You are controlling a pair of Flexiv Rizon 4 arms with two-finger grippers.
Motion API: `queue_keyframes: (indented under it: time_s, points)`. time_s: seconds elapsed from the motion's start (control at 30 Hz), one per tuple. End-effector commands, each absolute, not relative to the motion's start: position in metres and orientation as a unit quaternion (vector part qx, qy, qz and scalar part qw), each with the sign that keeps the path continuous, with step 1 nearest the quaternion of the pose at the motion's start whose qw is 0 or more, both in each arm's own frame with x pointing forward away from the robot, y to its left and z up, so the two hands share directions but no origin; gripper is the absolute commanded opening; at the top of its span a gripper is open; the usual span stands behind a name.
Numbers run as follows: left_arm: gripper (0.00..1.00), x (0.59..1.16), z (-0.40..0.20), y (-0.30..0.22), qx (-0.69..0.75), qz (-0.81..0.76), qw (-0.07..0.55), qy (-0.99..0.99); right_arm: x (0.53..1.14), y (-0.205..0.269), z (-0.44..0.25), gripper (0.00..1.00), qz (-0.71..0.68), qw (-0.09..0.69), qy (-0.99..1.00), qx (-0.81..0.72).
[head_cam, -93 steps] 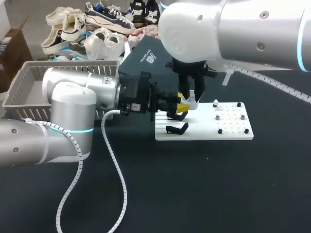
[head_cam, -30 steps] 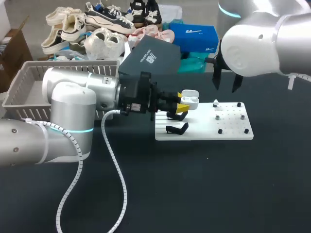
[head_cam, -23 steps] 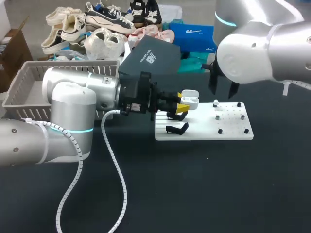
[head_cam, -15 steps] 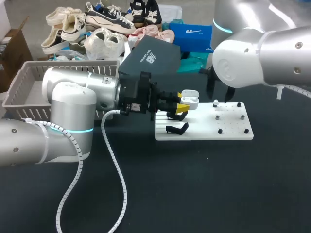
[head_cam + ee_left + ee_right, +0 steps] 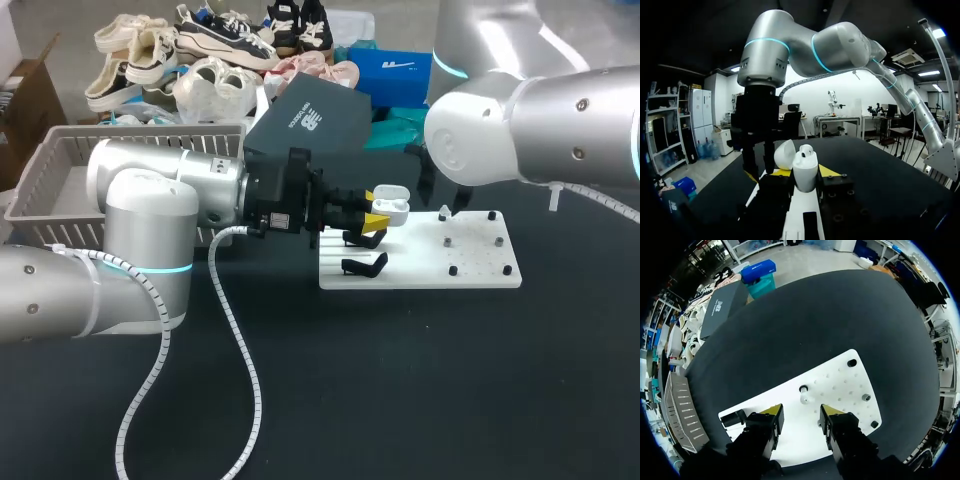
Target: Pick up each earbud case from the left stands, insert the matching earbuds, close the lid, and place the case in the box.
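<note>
The left gripper (image 5: pixel 378 214) clasps the white earbud case (image 5: pixel 391 209) from both sides, lid open, above the black stands (image 5: pixel 364 265) on the white board (image 5: pixel 480 272), while the right gripper (image 5: pixel 801 412) hangs partly open just over what seems a white earbud (image 5: pixel 803 399) standing there.

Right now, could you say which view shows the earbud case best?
The left wrist view: the earbud case is close up, lid open, in the left hand. The head view shows it small; the right wrist view misses it.
</note>
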State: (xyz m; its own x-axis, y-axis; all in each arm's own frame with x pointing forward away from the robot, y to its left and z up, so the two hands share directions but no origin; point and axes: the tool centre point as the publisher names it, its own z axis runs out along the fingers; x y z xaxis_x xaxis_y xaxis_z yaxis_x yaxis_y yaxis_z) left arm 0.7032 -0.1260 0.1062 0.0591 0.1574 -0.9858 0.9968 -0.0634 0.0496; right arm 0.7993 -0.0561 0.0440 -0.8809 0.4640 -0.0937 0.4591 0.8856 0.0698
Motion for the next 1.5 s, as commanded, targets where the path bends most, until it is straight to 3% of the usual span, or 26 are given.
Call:
queue_keyframes:
  time_s: [0.03, 0.97, 1.2, 1.3, 1.5]
  points:
    - [0.0, 0.705, 0.106, -0.127, 0.567, -0.46, 0.457, 0.508, 0.793, -0.059, 0.041, 0.43, 0.029, 0.064, 0.966, 0.248]
    - [0.0, 0.705, 0.106, -0.127, 0.567, -0.46, 0.457, 0.508, 0.795, -0.059, 0.026, 0.4, 0.052, 0.062, 0.956, 0.282]
    - [0.0, 0.705, 0.106, -0.127, 0.567, -0.46, 0.457, 0.508, 0.799, -0.06, 0.028, 0.37, 0.052, 0.063, 0.956, 0.28]
    - [0.0, 0.705, 0.106, -0.127, 0.567, -0.46, 0.457, 0.508, 0.801, -0.059, 0.029, 0.3, 0.051, 0.064, 0.957, 0.279]
    - [0.0, 0.705, 0.106, -0.127, 0.567, -0.46, 0.457, 0.508, 0.801, -0.059, 0.027, 0.31, 0.048, 0.061, 0.958, 0.275]
